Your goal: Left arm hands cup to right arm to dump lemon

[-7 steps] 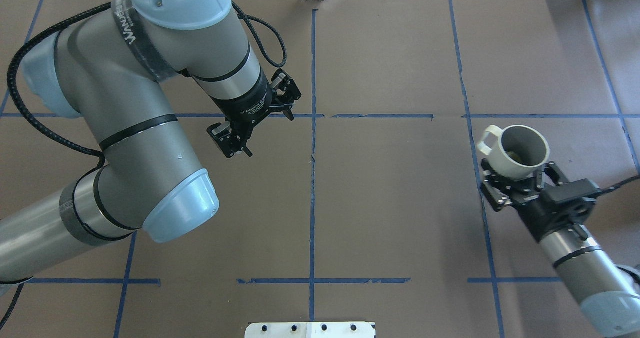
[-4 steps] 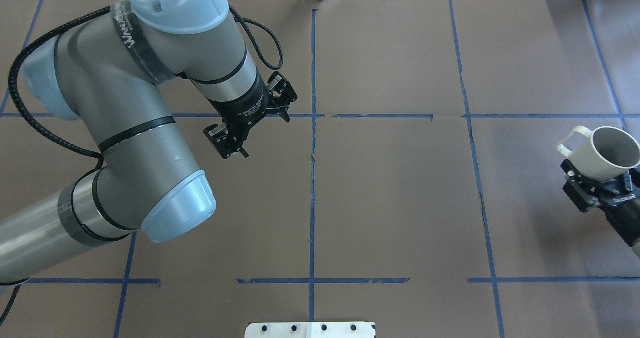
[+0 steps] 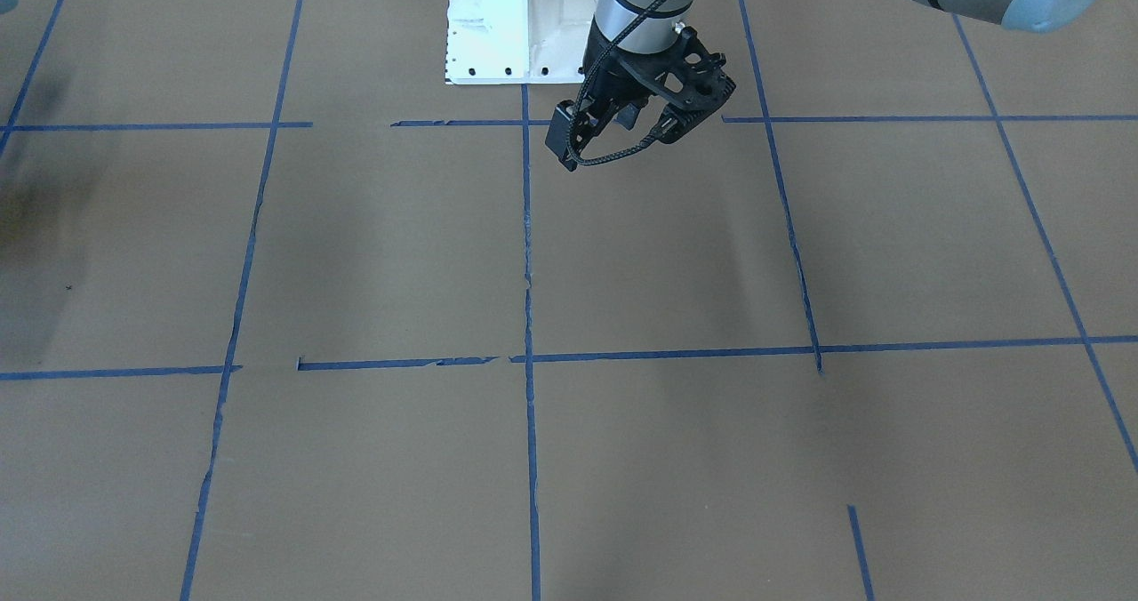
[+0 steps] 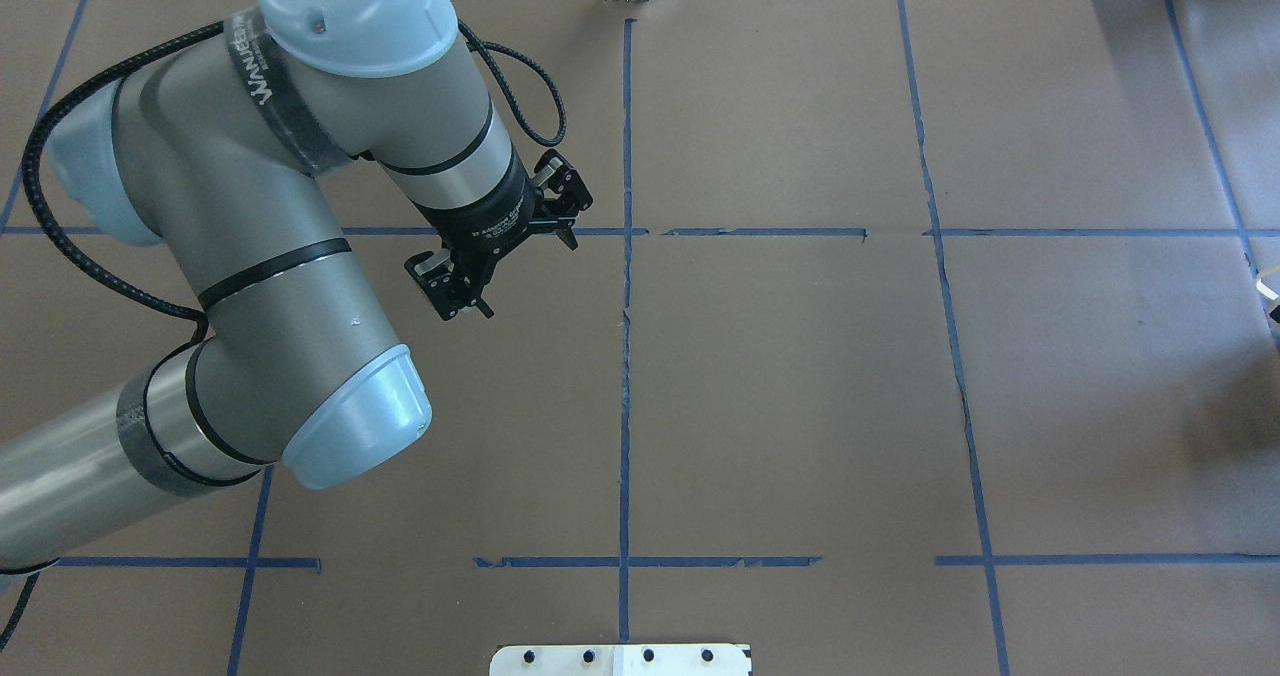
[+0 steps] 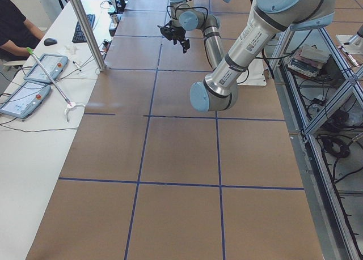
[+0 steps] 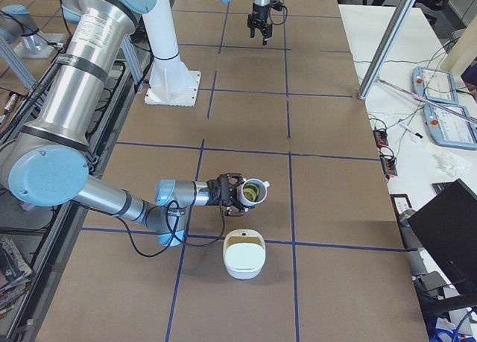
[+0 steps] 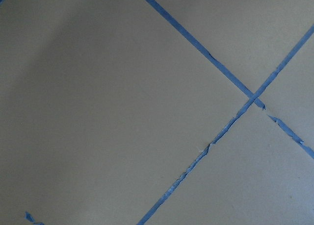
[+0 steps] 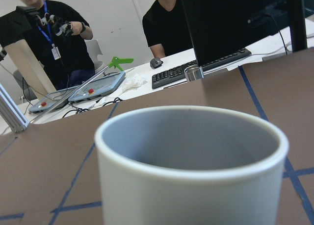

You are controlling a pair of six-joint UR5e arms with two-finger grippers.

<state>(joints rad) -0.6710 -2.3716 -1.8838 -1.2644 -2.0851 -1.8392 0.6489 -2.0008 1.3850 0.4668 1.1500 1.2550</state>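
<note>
In the exterior right view the near right arm's gripper [image 6: 232, 192] has the white cup [image 6: 254, 191] at its fingers, tipped on its side over the table just beyond a white bowl [image 6: 244, 255]. That gripper is closed on the cup. A yellow-olive patch, probably the lemon [image 6: 254, 197], shows in the cup's mouth. The right wrist view is filled by the cup [image 8: 189, 171] with its grey inside; no lemon shows there. My left gripper [image 4: 525, 271] hangs open and empty over the table's left-middle, also seen from the front [image 3: 622, 139].
The white robot base [image 3: 520, 23] stands at the table's robot side. A metal post [image 6: 380, 51] rises at the table's edge. People sit at a white desk [image 8: 162, 75] with pendants and a keyboard. Blue tape lines cross the brown table [image 4: 780, 396].
The right gripper has carried the cup rightward, out of the overhead view. The left arm has stayed nearly still, its gripper still open.
</note>
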